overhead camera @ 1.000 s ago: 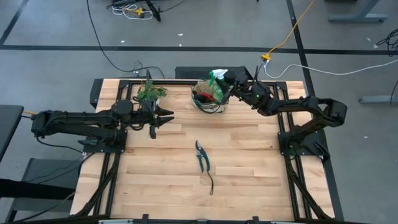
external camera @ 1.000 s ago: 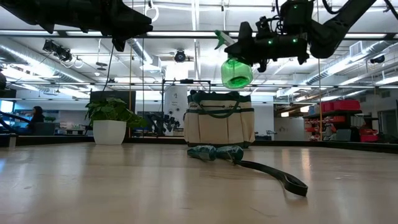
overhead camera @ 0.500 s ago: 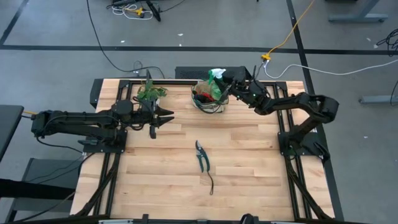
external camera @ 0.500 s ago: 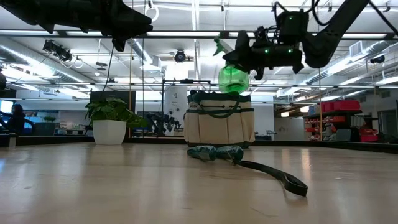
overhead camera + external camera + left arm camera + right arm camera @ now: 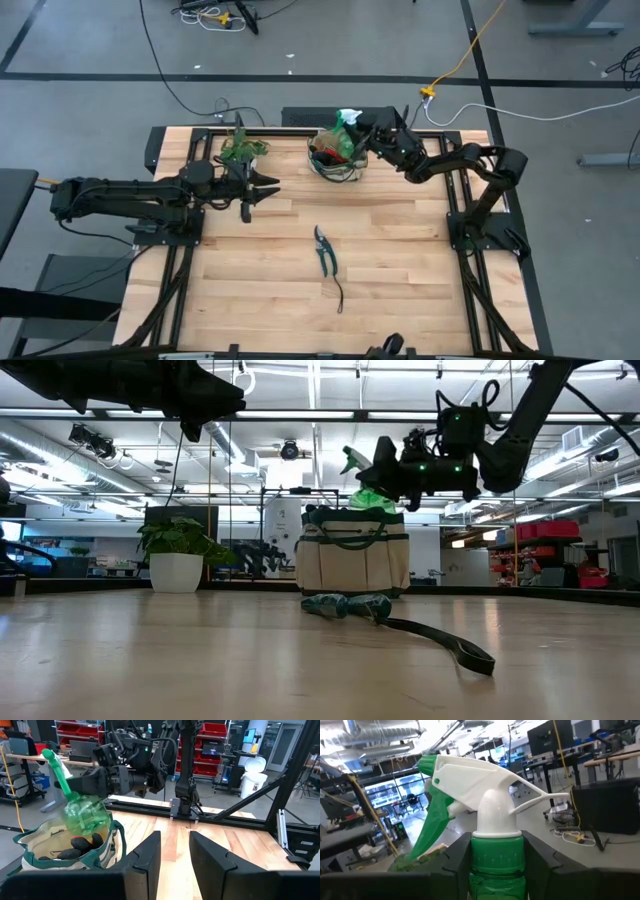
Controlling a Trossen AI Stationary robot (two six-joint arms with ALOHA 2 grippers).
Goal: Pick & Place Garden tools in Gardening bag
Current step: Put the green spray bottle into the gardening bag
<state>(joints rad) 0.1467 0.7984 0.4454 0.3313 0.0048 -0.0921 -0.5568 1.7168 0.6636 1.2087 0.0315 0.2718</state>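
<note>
Bottle (image 5: 346,130) of green plastic with a white trigger hung tilted in the right gripper (image 5: 366,134), whose fingers (image 5: 540,855) were clamped on its neck just under the trigger head; its rounded base sat at the rim of the gardening bag (image 5: 352,561), partly lowered into the open top. The bag itself, beige canvas with dark green trim and loop handles, stood upright at the far edge of the table (image 5: 270,280), and dark things, among them what looked like black gloves (image 5: 82,842), lay inside it. Nearer the camera than the bag in the low view, in front of it and well apart from it, the pruning shears (image 5: 325,252) lay flat on the wood with their dark strap trailing away from the bag. A leafy potted plant (image 5: 243,150) stood to the bag's left along the same far edge. The left gripper (image 5: 270,191) hovered above the table to the left of the bag, near the plant, holding nothing, its fingers (image 5: 142,855) set apart.
</note>
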